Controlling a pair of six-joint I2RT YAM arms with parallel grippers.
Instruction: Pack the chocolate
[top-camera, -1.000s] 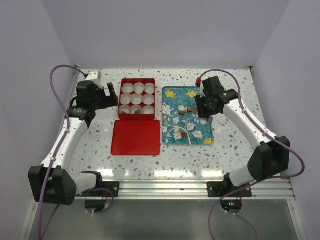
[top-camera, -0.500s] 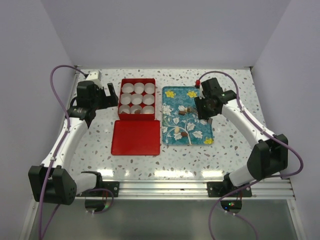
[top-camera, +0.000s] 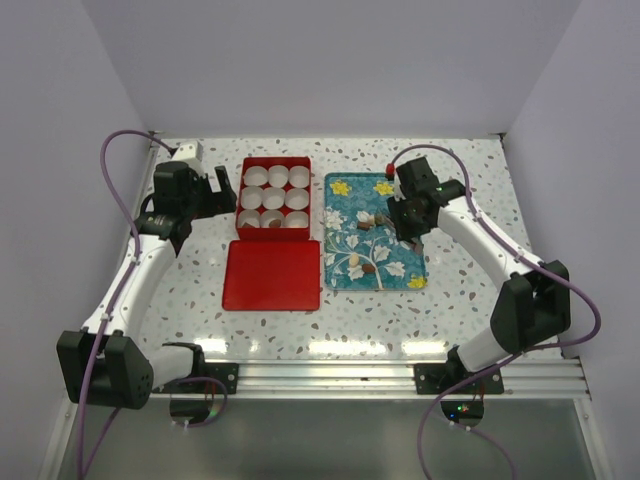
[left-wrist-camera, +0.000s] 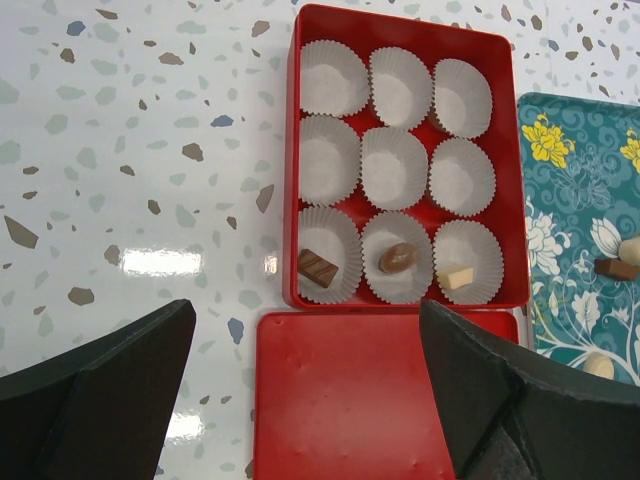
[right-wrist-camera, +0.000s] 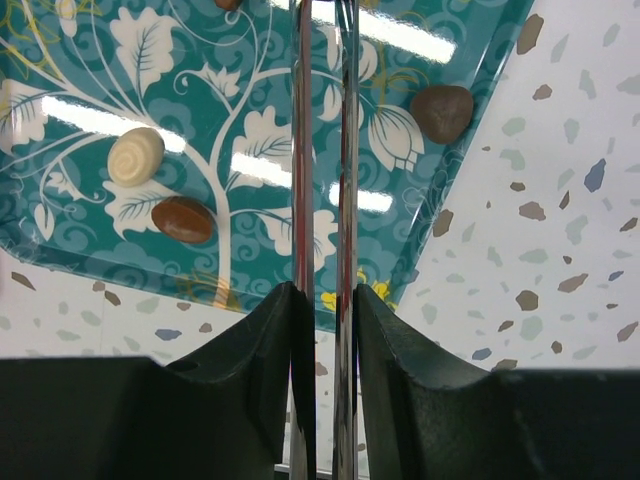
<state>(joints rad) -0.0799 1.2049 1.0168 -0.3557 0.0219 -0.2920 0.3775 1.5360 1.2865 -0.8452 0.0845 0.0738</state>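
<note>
A red box holds nine white paper cups. Its near row holds three chocolates: a striped brown bar, a brown oval and a cream block. More chocolates lie on the teal tray: a cream swirl, a brown oval, a dark piece. My left gripper is open and empty, to the left of the box. My right gripper is shut on metal tongs over the tray; their tips are out of view.
The red lid lies flat just in front of the box. The tray's flower print shows in the left wrist view with chocolates at its edge. Speckled table surrounds both; walls close in left, right and behind.
My right gripper with the tongs has shifted slightly down over the tray. The left arm has not moved.
</note>
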